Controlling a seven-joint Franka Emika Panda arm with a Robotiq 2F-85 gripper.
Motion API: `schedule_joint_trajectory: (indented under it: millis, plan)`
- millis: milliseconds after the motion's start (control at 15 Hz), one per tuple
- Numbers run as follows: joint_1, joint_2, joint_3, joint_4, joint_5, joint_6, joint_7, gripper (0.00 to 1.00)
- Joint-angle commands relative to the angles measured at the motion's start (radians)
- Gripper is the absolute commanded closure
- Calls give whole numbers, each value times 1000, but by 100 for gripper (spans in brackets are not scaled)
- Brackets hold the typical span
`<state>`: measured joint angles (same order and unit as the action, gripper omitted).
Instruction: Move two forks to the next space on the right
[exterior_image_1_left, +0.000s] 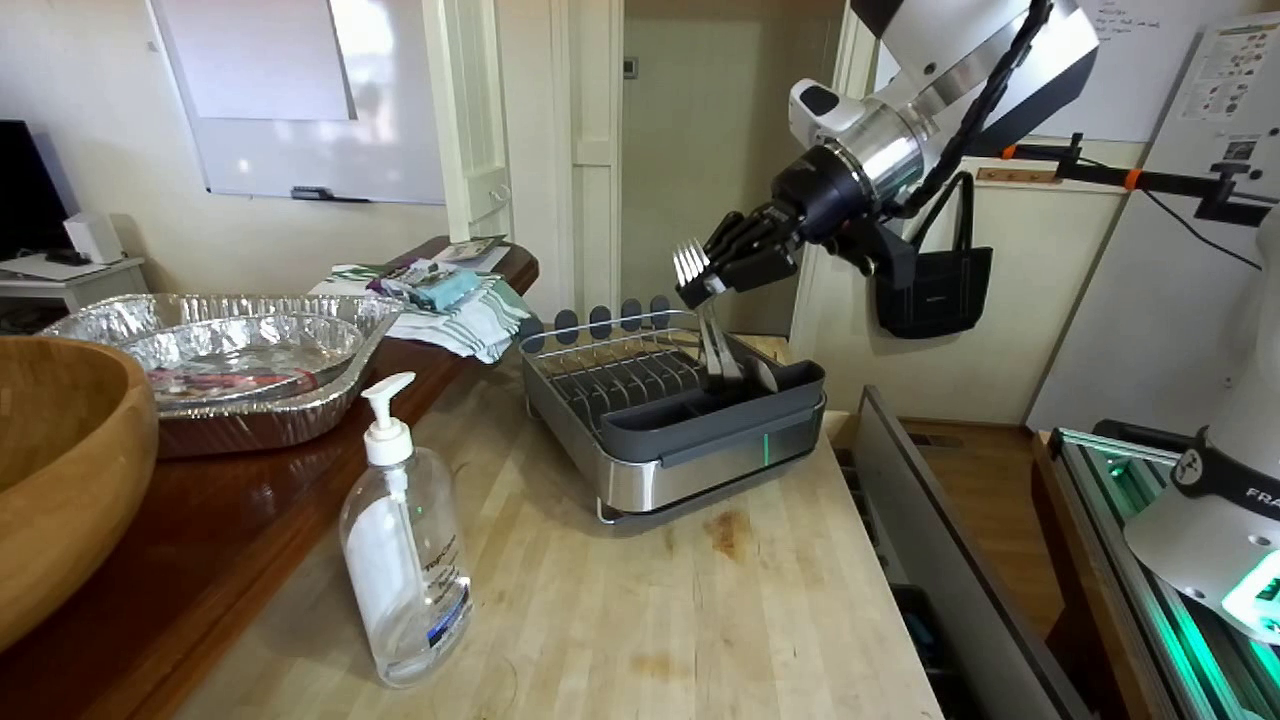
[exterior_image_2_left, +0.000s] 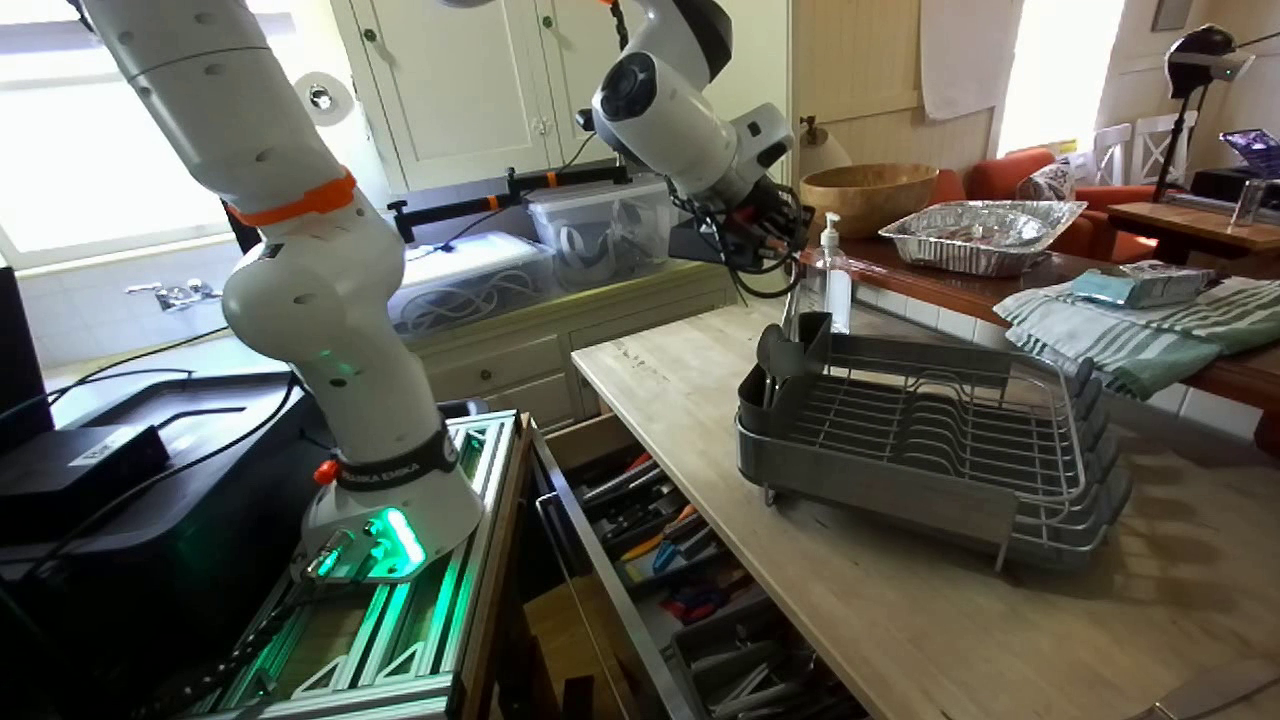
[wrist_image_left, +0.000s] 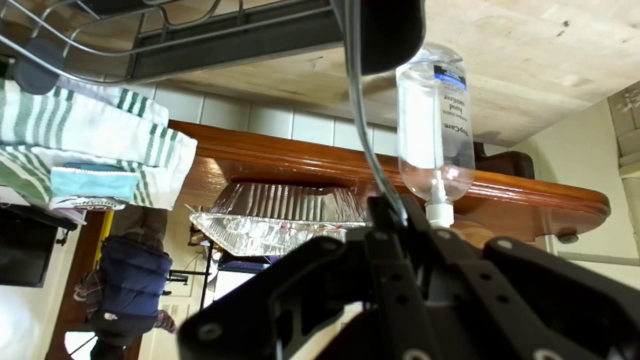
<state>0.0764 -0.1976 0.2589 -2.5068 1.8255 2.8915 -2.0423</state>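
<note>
Forks (exterior_image_1_left: 721, 350) held tines-up above the dish rack (exterior_image_1_left: 650, 485)

Only an exterior view plainly shows the silver tines (exterior_image_1_left: 690, 262), jutting up past the black jaws, which are clamped on the forks. The wrist view gives a close, narrow handle (wrist_image_left: 354, 65) instead, and a person (wrist_image_left: 132, 277) in a navy vest. The forks look slim and shiny, tilted, handles slanting down to the grey utensil holder (exterior_image_1_left: 700, 425); I cannot tell whether their ends sit inside.

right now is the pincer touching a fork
Touching. The wrist view shows the pincer closed on a metal fork, its handle leading out from between the fingertips.
</note>
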Motion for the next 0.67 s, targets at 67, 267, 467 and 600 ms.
schedule_joint_trajectory:
  millis: [67,267,467,600]
  plan:
    - [-9,26,-16,-6,21,-66,-49,98]
    - [-11,50,-25,-3,13,-81,-47,98]
    - [-13,70,-34,-3,6,-95,-53,98]
    - [-13,82,-41,-2,6,-100,-63,98]
